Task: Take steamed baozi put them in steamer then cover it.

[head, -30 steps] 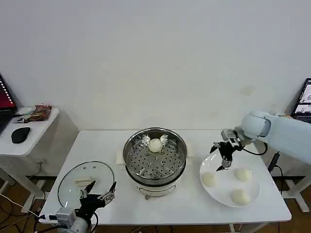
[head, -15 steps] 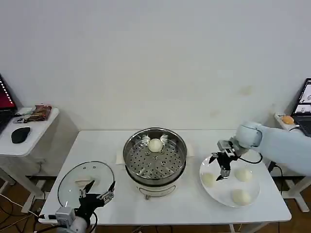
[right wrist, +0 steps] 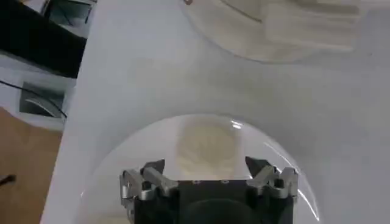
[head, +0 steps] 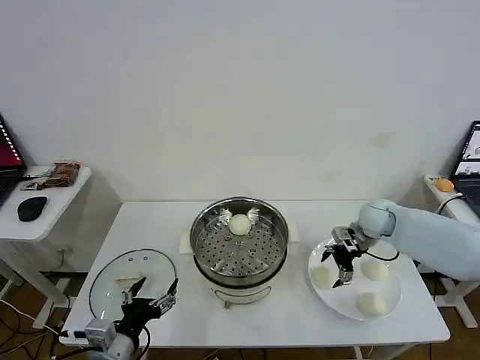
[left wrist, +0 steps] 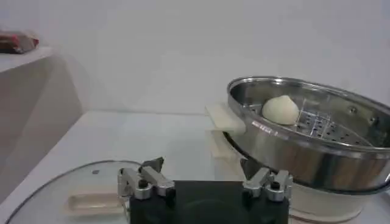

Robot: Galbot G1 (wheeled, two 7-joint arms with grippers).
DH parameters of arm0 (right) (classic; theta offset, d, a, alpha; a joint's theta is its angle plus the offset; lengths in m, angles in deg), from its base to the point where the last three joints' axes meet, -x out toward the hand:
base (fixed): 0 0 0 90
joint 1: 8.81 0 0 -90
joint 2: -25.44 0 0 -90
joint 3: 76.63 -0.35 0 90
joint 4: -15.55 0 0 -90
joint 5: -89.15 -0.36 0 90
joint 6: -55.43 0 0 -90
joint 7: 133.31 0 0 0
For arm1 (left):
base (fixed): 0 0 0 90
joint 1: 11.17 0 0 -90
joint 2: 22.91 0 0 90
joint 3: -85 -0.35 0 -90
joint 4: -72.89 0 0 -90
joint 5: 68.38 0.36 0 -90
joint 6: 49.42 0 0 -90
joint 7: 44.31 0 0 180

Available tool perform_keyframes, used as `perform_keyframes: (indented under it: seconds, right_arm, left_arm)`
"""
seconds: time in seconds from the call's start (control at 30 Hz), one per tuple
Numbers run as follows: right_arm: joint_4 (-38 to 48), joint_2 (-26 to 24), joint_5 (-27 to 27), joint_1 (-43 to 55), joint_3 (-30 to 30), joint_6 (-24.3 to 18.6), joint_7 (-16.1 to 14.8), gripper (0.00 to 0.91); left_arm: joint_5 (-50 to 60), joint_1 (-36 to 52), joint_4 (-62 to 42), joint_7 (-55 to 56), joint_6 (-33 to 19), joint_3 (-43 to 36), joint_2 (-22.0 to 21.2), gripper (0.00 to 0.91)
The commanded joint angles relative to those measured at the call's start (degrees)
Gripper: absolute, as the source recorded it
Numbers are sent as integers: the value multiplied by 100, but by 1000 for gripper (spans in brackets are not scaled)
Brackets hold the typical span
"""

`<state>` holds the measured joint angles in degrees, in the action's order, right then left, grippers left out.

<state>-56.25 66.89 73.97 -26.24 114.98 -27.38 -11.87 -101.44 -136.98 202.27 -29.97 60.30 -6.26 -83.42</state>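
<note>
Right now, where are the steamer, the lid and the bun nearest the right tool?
steamer (head: 279, 225): head view, steel rim.
lid (head: 105, 279): head view, bare glass.
bun (head: 322, 277): head view, its top.

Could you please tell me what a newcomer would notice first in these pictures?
The shiny steamer at the table's centre, holding one baozi. To its right, the right gripper hovers with open fingers over a white plate of three more buns. The cover lies front-left by the left gripper.

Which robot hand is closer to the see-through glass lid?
Left. The left gripper hovers at the round clear glass lid's near edge; the right gripper is across the table, over the white plate.
</note>
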Motion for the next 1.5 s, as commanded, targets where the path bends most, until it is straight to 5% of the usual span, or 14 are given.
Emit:
perform_keyframes:
  seconds: [0.03, 0.13, 0.23, 0.9, 1.5]
  right_arm:
    - [129, 109, 80, -240, -144, -12, -3, 907]
    - [177, 149, 125, -300, -210, -24, -2, 897]
    - [193, 151, 161, -299, -219, -29, -32, 725]
    - [0, -92, 202, -206, -299, -47, 9, 655]
    - [-1020, -742, -659, 2304, 1232, -58, -109, 655]
  left_arm:
    - [-1, -5, 1, 2, 2, 0, 3, 907]
    - [-1, -12, 20, 2, 5, 0, 1, 907]
    - [-2, -20, 28, 2, 4, 6, 1, 907]
    - [0, -22, 77, 20, 17, -22, -19, 907]
    - [-3, -29, 94, 24, 31, -28, 1, 907]
